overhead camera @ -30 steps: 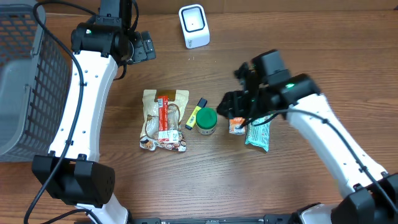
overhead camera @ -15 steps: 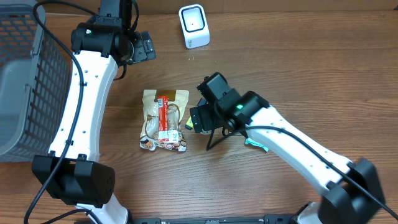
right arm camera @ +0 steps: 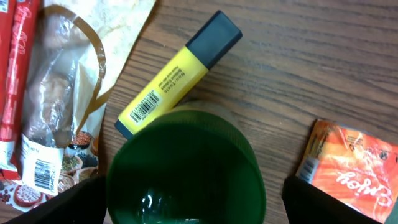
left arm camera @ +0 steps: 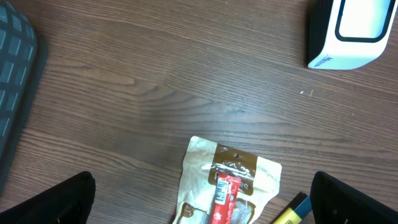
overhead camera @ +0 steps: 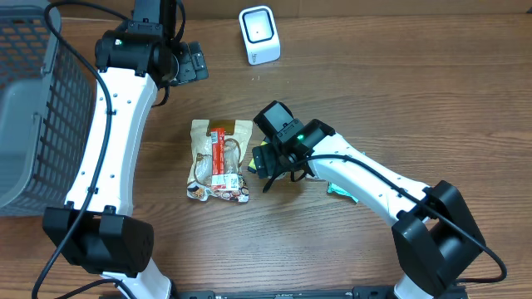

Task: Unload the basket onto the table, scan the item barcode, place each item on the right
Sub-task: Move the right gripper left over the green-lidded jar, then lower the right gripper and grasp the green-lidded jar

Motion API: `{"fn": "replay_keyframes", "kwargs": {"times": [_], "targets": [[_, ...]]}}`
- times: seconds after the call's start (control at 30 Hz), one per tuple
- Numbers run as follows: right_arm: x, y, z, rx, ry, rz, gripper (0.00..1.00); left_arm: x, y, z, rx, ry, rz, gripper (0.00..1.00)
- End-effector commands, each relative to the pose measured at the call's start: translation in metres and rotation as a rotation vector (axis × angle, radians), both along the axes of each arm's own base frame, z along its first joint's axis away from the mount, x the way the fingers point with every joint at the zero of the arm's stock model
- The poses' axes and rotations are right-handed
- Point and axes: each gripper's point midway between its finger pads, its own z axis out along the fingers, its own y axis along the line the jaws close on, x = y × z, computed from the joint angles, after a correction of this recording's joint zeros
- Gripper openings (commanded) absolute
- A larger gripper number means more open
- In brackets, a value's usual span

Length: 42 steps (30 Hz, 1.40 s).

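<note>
My right gripper (right arm camera: 193, 208) is open and hangs straight over a jar with a dark green lid (right arm camera: 186, 168), one finger on each side of it. A gap shows between the lid and the right finger (right arm camera: 342, 199). In the overhead view the right gripper (overhead camera: 268, 158) hides the jar. The white barcode scanner (overhead camera: 259, 33) stands at the table's far edge and also shows in the left wrist view as the scanner (left arm camera: 348, 31). My left gripper (overhead camera: 195, 62) is open and empty, held high left of the scanner.
A yellow highlighter (right arm camera: 177, 74) with a barcode label lies just beyond the lid. A beige snack bag (overhead camera: 220, 158) lies to the left, an orange packet (right arm camera: 348, 162) to the right, a teal packet (overhead camera: 341, 189) under the right arm. A grey basket (overhead camera: 33, 108) fills the left edge.
The right arm swung left from the orange and teal packets to a spot over the green-lidded jar, and its jaws spread wider. The left arm stayed still.
</note>
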Motion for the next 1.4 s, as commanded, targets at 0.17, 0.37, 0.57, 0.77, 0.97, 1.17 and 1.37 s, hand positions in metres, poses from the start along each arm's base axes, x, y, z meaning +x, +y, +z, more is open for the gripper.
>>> {"fn": "replay_keyframes", "kwargs": {"times": [0.17, 0.37, 0.57, 0.77, 0.97, 1.17, 1.37], "targets": [[0.006, 0.005, -0.003, 0.020, -0.030, -0.005, 0.90, -0.001, 0.000, 0.019, 0.006, -0.046, -0.012, 1.00], [0.005, 0.004, -0.009, 0.024, -0.035, -0.005, 0.75, -0.001, 0.000, 0.019, 0.006, -0.046, -0.012, 1.00], [0.004, 0.003, -0.010, 0.018, -0.028, -0.005, 0.77, -0.001, 0.000, 0.019, 0.006, -0.046, -0.012, 1.00], [0.003, 0.002, -0.014, 0.011, -0.019, -0.005, 0.78, -0.001, 0.000, 0.019, 0.006, -0.046, -0.012, 1.00], [0.002, 0.001, -0.028, -0.010, 0.006, -0.005, 0.78, -0.001, 0.000, 0.019, 0.006, -0.046, -0.012, 1.00], [0.002, 0.006, -0.028, 0.014, 0.011, 0.003, 0.76, -0.001, 0.000, 0.019, 0.006, -0.046, -0.012, 1.00], [0.002, 0.006, -0.028, 0.014, 0.009, 0.003, 0.76, -0.001, 0.000, 0.019, 0.006, -0.046, -0.012, 1.00]]}}
